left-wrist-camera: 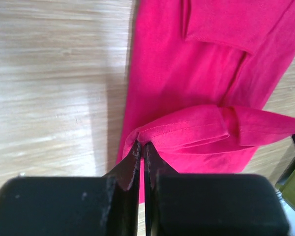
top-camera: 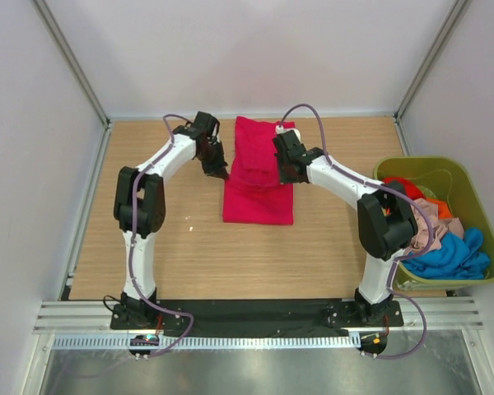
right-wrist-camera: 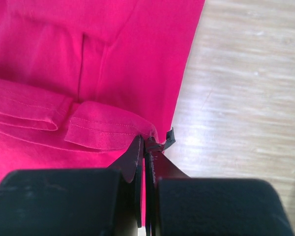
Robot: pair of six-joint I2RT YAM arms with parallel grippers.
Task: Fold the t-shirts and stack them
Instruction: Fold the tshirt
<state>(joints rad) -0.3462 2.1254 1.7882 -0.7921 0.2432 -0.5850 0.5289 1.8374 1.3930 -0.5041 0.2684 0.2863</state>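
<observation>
The crimson-red t-shirt [top-camera: 258,177] lies folded into a long strip on the table's middle back. My left gripper [top-camera: 217,170] is shut on its left hem corner [left-wrist-camera: 152,133], lifted a little off the cloth. My right gripper [top-camera: 286,174] is shut on the right hem corner [right-wrist-camera: 137,129]. Both hold the same hem edge above the shirt [left-wrist-camera: 187,73] [right-wrist-camera: 113,59]. The orange-red [top-camera: 405,188], beige-pink [top-camera: 428,220] and bright blue [top-camera: 454,255] t-shirts lie bunched in the tub at the right.
The olive-green tub [top-camera: 475,185] stands at the table's right edge. Bare wooden table [top-camera: 189,247] lies in front of the red shirt. White walls close in the back and sides.
</observation>
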